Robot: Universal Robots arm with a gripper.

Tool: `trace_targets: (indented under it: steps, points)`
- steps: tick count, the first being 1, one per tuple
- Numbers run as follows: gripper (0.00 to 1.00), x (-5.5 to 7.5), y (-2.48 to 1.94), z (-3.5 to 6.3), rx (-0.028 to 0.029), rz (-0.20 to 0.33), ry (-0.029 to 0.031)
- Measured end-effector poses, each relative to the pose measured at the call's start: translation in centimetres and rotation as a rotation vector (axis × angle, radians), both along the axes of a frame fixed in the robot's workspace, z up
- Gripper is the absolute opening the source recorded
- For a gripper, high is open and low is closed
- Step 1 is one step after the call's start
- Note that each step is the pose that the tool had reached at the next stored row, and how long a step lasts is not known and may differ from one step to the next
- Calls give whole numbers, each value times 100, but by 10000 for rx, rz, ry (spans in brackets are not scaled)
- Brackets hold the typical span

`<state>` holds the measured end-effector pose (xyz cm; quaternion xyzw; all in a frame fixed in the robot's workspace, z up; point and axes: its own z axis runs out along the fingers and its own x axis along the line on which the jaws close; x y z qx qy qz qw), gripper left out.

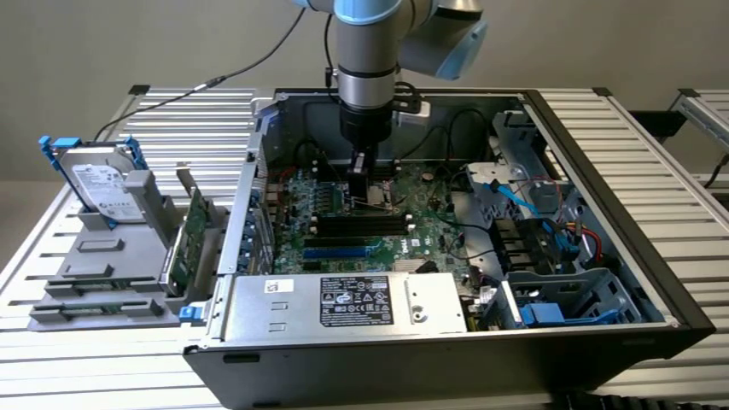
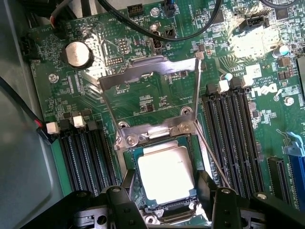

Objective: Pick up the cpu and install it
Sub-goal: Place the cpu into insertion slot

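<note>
We see the gripper (image 1: 362, 190) low inside the case (image 1: 638, 282), over the board (image 2: 248, 95). Its fingers (image 2: 127, 183) stand wide, one at each side edge of the cpu (image 2: 167, 175), and are not closed against it. The cpu sits square between the fingertips, silvery top up. It lies within the socket (image 2: 157, 136) frame, though from this angle we cannot tell whether it is fully seated or just above the contacts.

Just beyond the fingertips the load plate (image 2: 147, 76) stands tipped up and open, with its lever (image 2: 197, 90) raised beside it. Memory slots (image 2: 233, 138) run outside each finger. Farther beyond the plate a coin cell (image 2: 78, 53) sits on the board.

In the exterior view a hard drive (image 1: 101, 184) stands upright in a holder (image 1: 114, 256) outside the case, far from the fingers.
</note>
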<state>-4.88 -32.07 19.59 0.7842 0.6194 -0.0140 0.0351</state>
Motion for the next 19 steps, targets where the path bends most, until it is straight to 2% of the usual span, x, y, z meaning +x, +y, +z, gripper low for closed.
trace_targets:
  steps: [10,19]
  points:
    - [63,10,8,0,-151,474,0]
    - [63,23,25,-1,-164,946,-4]
